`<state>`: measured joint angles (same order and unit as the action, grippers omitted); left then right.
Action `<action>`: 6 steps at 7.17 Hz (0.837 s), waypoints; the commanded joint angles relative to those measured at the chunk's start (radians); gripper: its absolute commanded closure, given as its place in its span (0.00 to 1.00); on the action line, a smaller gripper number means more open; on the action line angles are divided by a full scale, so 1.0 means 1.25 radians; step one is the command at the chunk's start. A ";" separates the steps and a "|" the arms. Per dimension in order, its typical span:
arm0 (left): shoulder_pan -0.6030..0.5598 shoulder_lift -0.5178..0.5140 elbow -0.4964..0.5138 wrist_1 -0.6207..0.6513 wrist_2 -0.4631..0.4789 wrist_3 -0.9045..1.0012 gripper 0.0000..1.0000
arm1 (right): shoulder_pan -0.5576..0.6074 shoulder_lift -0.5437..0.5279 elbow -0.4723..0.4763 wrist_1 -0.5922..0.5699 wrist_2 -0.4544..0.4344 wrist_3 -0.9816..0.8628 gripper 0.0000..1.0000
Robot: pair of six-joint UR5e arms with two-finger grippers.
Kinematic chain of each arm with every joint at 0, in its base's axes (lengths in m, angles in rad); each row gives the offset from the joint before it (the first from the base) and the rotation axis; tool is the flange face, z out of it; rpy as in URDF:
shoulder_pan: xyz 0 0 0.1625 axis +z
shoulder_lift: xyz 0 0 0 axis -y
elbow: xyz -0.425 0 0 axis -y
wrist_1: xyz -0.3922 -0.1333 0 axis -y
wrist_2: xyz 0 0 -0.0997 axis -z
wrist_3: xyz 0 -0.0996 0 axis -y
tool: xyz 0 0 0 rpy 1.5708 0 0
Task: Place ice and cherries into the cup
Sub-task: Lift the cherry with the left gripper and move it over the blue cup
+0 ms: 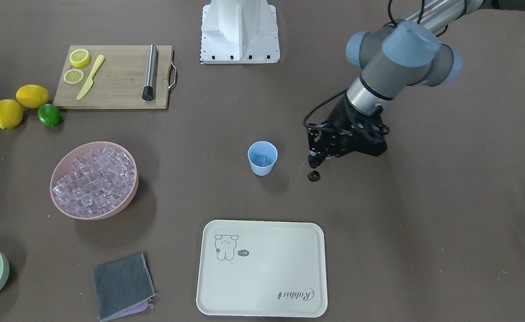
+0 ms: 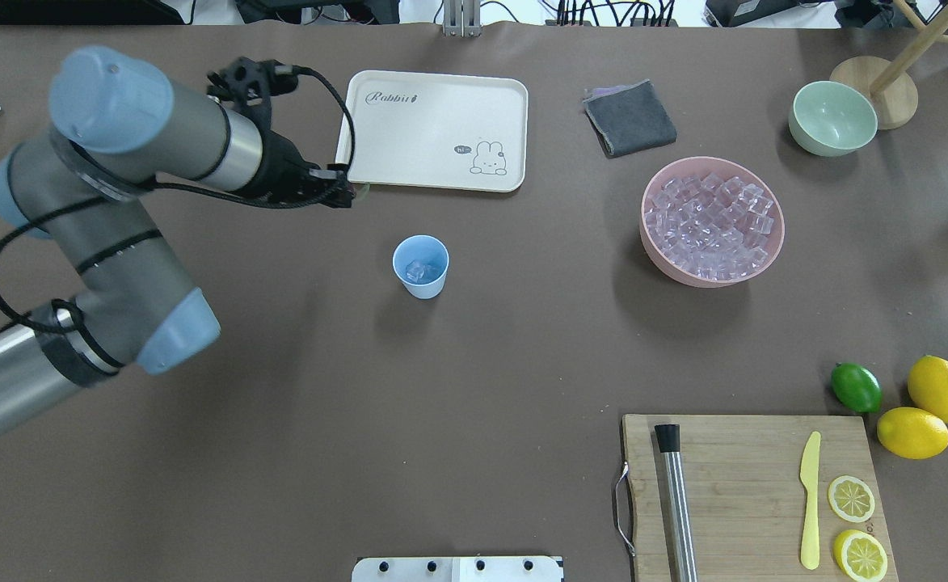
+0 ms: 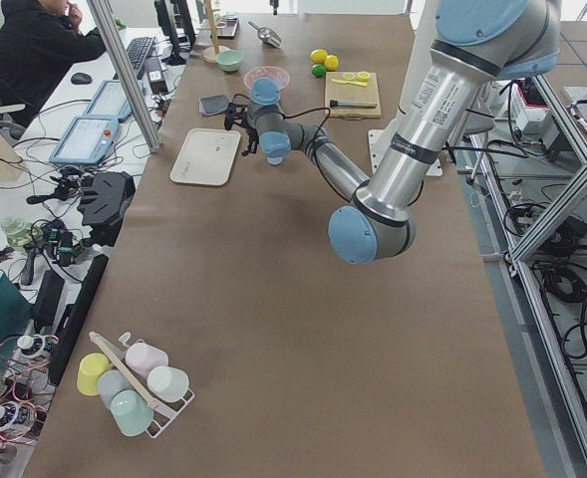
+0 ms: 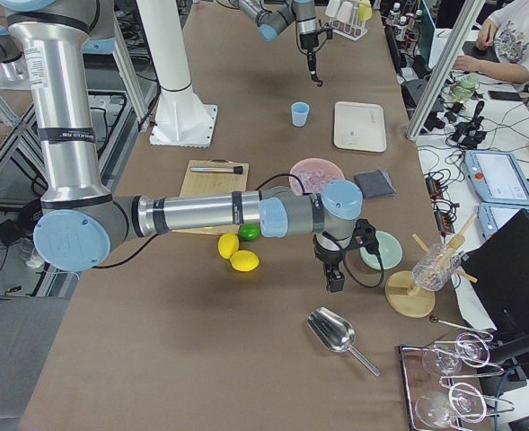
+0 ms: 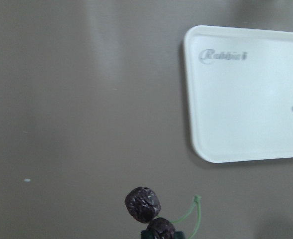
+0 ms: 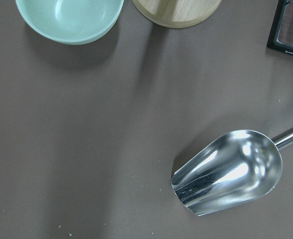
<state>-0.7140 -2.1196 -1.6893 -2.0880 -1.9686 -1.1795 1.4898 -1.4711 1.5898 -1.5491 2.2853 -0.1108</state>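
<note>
1. Dark-red cherries hang from the left gripper. Its jaws are clamped on the pair: one fruit sits at the fingertips and the other dangles just below.
2. From the exterior right view, the far arm holds the pair in the air, clear of the table.
3. The left wrist view shows both wrinkled cherries at its lower edge, touching each other. A thin green stem curves up to their right. One corner of the cream tray fills the upper right of that view.
4. The blue cup stands upright near the left gripper, on the robot's right of it. It is apart from the cherries, and the tray lies just beyond it.
5. Some ice lies in the bottom of the cup; I can make out at least one cube. Many more cubes are heaped in the pink bowl, well apart from the cup on the robot's right.
6. The right gripper hovers over the table at the robot's right end, between the green bowl and the steel scoop. It shows only in that side view, so I cannot tell how its jaws stand.
7. The right wrist view looks down on the scoop lying on the table, with the green bowl at its top edge.
</note>
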 commanded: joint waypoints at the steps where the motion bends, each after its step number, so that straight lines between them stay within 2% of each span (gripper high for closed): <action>1: 0.101 -0.026 -0.018 0.000 0.089 -0.052 1.00 | 0.012 0.006 -0.005 -0.001 -0.001 0.004 0.01; 5: 0.107 -0.027 -0.001 0.001 0.089 -0.058 1.00 | 0.012 0.001 -0.003 -0.001 0.001 0.005 0.01; 6: 0.109 -0.028 -0.001 0.001 0.088 -0.061 0.52 | 0.012 0.000 0.000 0.000 0.003 0.005 0.01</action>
<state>-0.5794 -2.1544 -1.6925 -2.0862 -1.8581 -1.2531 1.5048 -1.4682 1.5862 -1.5506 2.2873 -0.1038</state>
